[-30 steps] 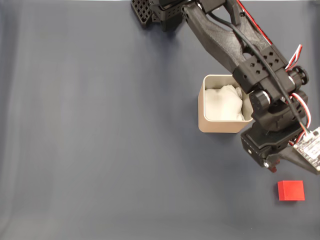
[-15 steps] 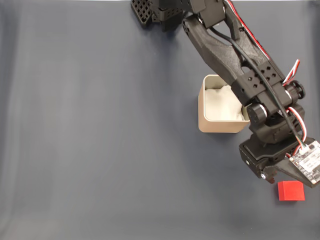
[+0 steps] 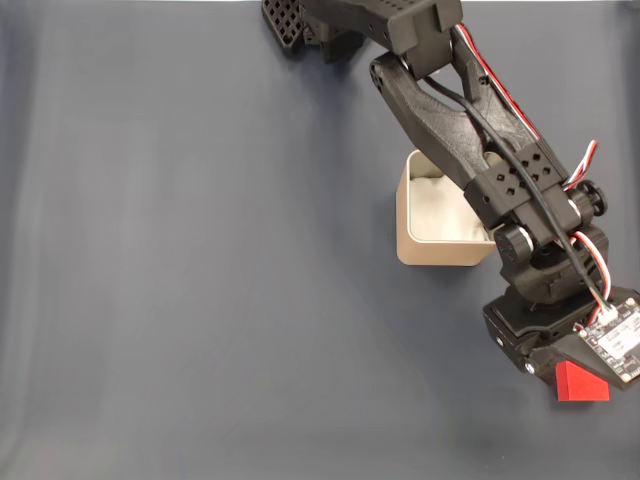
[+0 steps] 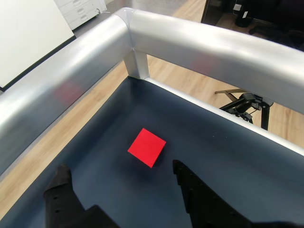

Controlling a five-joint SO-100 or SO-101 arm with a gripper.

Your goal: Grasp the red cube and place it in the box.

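Cube (image 4: 147,147) not yet grasped; it lies on the tabletop (image 3: 200,300) between the spread fingers of the hand (image 4: 123,183). Box (image 3: 420,255) is left waiting, far-left of it.

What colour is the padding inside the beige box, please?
White; the padding inside the box shows best in the fixed view.

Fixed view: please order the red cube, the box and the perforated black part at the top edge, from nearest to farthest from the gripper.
From the gripper:
1. The red cube, lower right, partly under the gripper.
2. The box, up and to the left, beside the arm.
3. The perforated black part, at the top edge, farthest.
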